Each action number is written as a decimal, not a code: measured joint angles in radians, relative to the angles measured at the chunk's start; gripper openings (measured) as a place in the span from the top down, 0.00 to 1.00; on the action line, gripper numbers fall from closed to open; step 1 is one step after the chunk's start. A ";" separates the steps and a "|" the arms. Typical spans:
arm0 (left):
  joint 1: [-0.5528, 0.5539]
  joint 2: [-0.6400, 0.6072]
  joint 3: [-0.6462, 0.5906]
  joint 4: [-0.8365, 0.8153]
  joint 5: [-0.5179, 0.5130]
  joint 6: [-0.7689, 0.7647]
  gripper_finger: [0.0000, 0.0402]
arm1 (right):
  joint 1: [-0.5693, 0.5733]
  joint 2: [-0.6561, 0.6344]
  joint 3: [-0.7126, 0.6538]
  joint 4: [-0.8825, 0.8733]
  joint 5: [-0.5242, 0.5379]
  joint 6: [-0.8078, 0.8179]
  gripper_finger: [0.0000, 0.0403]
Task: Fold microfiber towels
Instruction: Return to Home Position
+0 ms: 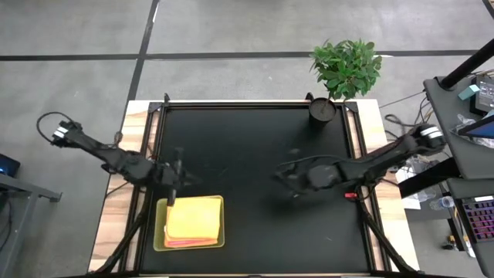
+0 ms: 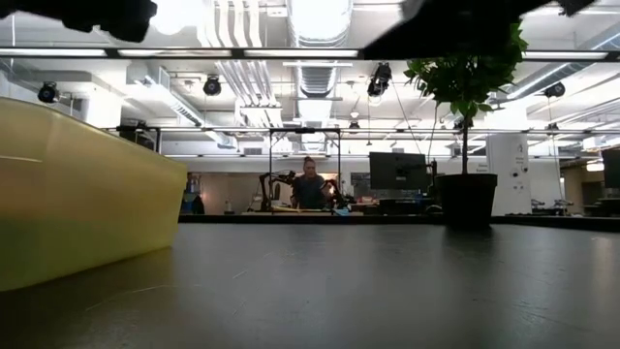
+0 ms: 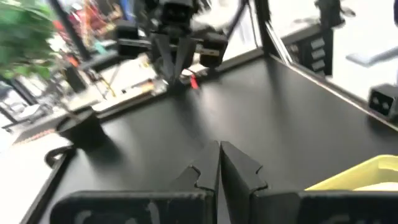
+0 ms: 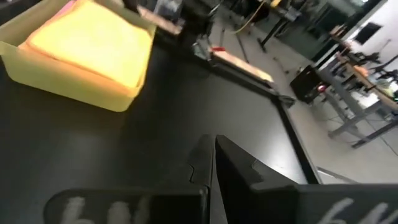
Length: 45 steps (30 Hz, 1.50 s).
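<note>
Two arms reach over the black table (image 1: 247, 139). Left gripper (image 1: 176, 179): fingers pressed together, empty, at the corner of the lime-green tray (image 1: 158, 232) that holds the folded microfiber towels (image 1: 193, 218); only the orange-yellow top and a pink edge show. Right gripper (image 1: 282, 176): fingers closed, empty, mid-table.

- The stack of folded microfiber towels (image 1: 193, 220) in the translucent lime-green rectangular tray (image 1: 159, 228) shows only a yellow-orange top and a pink edge from above; the cloths beneath are hidden.
- In the low view the picture's left edge cuts the tray, and its cloudy wall hides the towels.
- The arms (image 2: 87, 15) there are dark shapes cut by the top edge.
- The far person (image 2: 310, 186) is too small to make out.
</note>
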<state>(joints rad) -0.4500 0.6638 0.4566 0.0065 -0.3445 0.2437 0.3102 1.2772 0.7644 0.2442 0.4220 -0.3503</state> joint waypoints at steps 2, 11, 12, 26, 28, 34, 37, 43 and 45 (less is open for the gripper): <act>0.010 -0.108 -0.050 -0.004 0.000 0.000 1.00 | -0.011 -0.093 -0.079 0.026 -0.001 -0.011 0.97; 0.010 -0.512 -0.219 -0.023 -0.004 -0.075 1.00 | -0.047 -0.476 -0.382 0.139 -0.005 -0.018 0.97; 0.010 -0.553 -0.222 -0.047 -0.006 -0.106 1.00 | -0.047 -0.513 -0.405 0.140 -0.005 -0.019 0.97; 0.010 -0.563 -0.287 -0.115 -0.022 -0.186 1.00 | -0.049 -0.994 -0.647 0.118 -0.002 -0.073 0.97; 0.010 -0.574 -0.307 -0.116 -0.024 -0.186 1.00 | -0.049 -1.055 -0.672 0.092 0.001 -0.091 0.97; 0.010 -0.614 -0.389 -0.079 -0.022 -0.186 1.00 | -0.049 -1.251 -0.673 -0.099 0.062 -0.150 0.97; 0.010 -0.639 -0.411 -0.048 -0.019 -0.187 1.00 | -0.049 -1.278 -0.641 -0.213 0.060 -0.106 0.97; 0.010 -0.631 -0.418 -0.022 -0.023 -0.176 1.00 | -0.049 -1.263 -0.656 -0.181 0.030 -0.087 0.98; 0.010 -0.632 -0.422 -0.015 -0.024 -0.177 1.00 | -0.049 -1.270 -0.682 -0.205 0.031 -0.085 0.98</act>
<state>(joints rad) -0.4400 0.0322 0.0349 -0.0088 -0.3683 0.0666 0.2611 0.0069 0.0823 0.0389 0.4534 -0.4354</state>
